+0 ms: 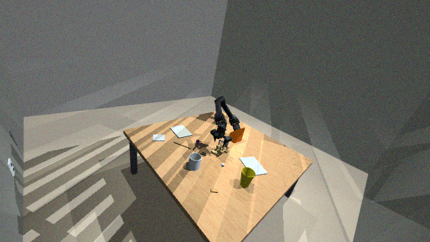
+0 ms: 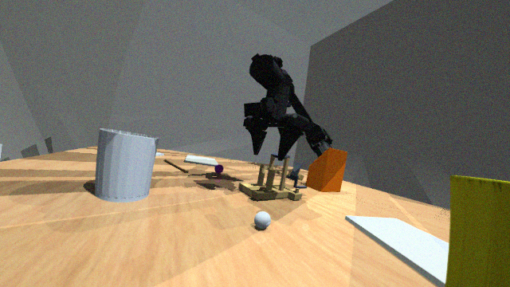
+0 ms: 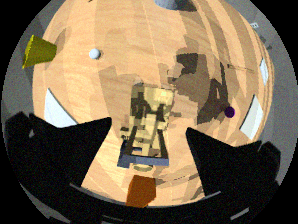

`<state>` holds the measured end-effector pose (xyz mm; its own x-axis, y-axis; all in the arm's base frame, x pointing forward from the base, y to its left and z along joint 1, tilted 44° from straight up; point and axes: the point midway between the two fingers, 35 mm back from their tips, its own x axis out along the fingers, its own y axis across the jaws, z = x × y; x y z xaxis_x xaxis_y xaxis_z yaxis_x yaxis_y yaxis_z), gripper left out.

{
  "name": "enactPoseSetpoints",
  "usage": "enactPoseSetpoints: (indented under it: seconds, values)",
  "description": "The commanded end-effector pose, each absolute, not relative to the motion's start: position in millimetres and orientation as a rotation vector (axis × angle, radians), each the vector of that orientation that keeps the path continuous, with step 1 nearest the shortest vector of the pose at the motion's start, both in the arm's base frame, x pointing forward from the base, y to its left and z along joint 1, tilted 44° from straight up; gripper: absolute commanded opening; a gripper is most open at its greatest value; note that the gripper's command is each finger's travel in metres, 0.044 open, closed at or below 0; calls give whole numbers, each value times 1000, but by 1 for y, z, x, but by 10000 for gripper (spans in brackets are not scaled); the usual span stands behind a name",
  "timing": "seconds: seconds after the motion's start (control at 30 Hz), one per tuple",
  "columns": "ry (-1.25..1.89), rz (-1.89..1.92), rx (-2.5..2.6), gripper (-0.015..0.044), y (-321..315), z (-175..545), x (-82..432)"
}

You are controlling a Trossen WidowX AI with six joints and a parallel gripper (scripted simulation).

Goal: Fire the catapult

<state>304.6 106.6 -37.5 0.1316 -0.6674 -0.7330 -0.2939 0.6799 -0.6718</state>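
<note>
The white mug (image 1: 195,163) (image 2: 124,167) stands upright; its edge shows at the top of the wrist view. The wooden catapult (image 2: 270,194) (image 3: 150,119) stands on the table below my gripper, its blue-grey crossbar and round cup towards the orange block in the wrist view. My gripper (image 2: 268,157) (image 3: 150,126) is open and empty, its fingers pointing down above the catapult, either side of it in the wrist view. A small white ball (image 1: 222,165) (image 2: 262,220) (image 3: 95,53) lies on the table in front of the catapult. A purple ball (image 1: 197,141) (image 2: 218,169) (image 3: 229,112) is off to the other side.
An orange block (image 1: 237,135) (image 2: 328,171) (image 3: 142,191) stands close behind the catapult. A yellow cup (image 1: 246,178) (image 2: 478,235) (image 3: 41,52) stands by a pale sheet (image 1: 252,165) (image 2: 402,239). A thin stick (image 1: 182,145) (image 2: 175,166) lies beyond the mug.
</note>
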Motion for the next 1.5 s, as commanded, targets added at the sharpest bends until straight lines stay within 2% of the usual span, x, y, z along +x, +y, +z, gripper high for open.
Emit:
enactPoseSetpoints:
  seconds: [0.0, 1.27, 1.47]
  values:
    - [1464, -328, -860, 440, 97, -45, 304]
    - [1463, -330, -862, 440, 61, -83, 311]
    - [1461, -328, -852, 282, 64, -82, 312]
